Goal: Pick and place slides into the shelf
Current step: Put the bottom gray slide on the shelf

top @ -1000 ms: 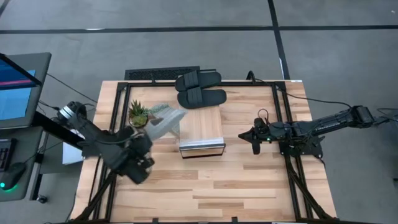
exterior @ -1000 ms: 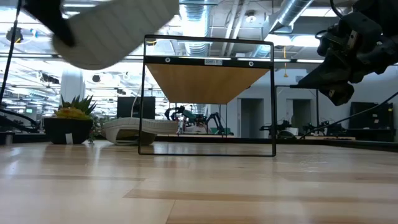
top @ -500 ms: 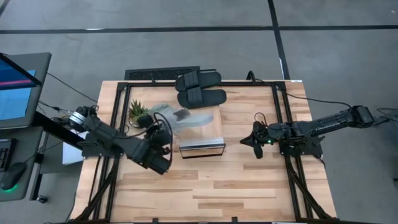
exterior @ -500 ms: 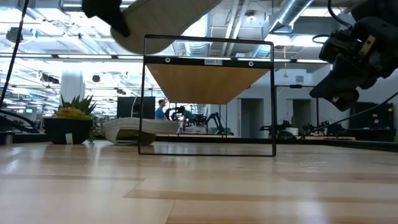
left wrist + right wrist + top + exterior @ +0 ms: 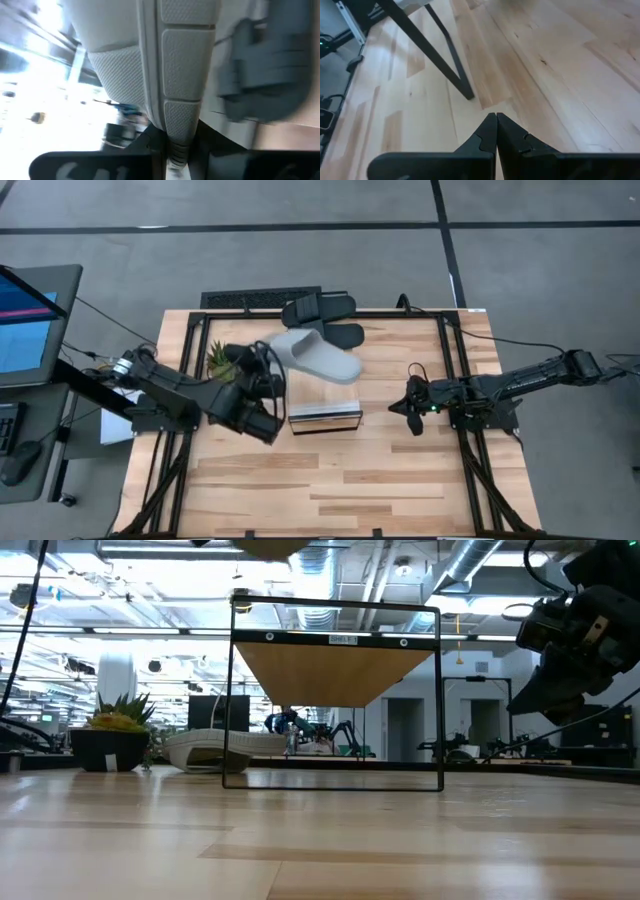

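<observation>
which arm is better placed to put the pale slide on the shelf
Left. The left gripper already holds the pale slide in the air above the shelf; the right gripper is shut, empty and off to the side.

I see my left gripper [image 5: 268,376] clamped on a slide sandal [image 5: 315,356] held up over the shelf [image 5: 324,392], which sits mid-table. Two more slides [image 5: 318,308] [image 5: 345,335] lie behind it at the far edge. A potted plant [image 5: 222,361] stands left of the shelf. My right gripper [image 5: 398,404] waits right of it, fingers together.
</observation>
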Robot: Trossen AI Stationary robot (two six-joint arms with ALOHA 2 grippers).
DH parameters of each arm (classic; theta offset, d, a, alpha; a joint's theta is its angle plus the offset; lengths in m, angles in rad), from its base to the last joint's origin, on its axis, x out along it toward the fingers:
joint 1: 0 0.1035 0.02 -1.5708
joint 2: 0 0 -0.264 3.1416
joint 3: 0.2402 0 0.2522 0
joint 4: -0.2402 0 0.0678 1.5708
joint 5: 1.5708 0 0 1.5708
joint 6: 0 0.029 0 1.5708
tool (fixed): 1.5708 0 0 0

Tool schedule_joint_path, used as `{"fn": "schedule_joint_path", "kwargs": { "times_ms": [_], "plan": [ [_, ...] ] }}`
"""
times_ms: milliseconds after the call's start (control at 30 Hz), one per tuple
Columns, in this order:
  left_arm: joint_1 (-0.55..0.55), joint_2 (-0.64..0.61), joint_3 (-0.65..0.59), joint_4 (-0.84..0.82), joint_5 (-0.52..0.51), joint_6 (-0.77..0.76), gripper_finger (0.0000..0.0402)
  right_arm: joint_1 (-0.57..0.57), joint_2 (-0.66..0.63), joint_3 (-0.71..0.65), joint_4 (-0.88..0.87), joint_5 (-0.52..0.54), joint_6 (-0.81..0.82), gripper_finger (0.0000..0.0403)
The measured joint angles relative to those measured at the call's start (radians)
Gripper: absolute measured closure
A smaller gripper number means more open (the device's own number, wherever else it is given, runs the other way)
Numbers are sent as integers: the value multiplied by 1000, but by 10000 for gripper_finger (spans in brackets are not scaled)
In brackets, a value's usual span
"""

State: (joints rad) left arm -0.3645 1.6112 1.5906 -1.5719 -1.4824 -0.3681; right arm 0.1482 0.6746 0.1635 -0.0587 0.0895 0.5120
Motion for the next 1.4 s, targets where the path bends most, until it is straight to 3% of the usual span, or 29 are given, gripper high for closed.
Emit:
{"fn": "schedule_joint_path", "kwargs": {
  "times_ms": [100,300,533,667,833,1167,1400],
  "plan": [
    [28,0,43,0,-88,97,376,0,0,0,-5,21,0,403],
    [116,0,103,0,-89,188,376,0,0,0,-20,43,0,403],
    [216,8,106,36,-90,162,376,0,0,0,-44,43,3,403],
    [243,44,107,144,-92,234,376,0,0,0,-74,43,7,403],
    [239,108,105,153,-88,275,376,0,0,0,-94,43,11,403],
    [173,109,103,157,-28,167,376,0,0,0,-155,39,10,403],
    [94,117,31,-5,96,-162,376,0,0,0,-220,28,2,403]
  ]
}}
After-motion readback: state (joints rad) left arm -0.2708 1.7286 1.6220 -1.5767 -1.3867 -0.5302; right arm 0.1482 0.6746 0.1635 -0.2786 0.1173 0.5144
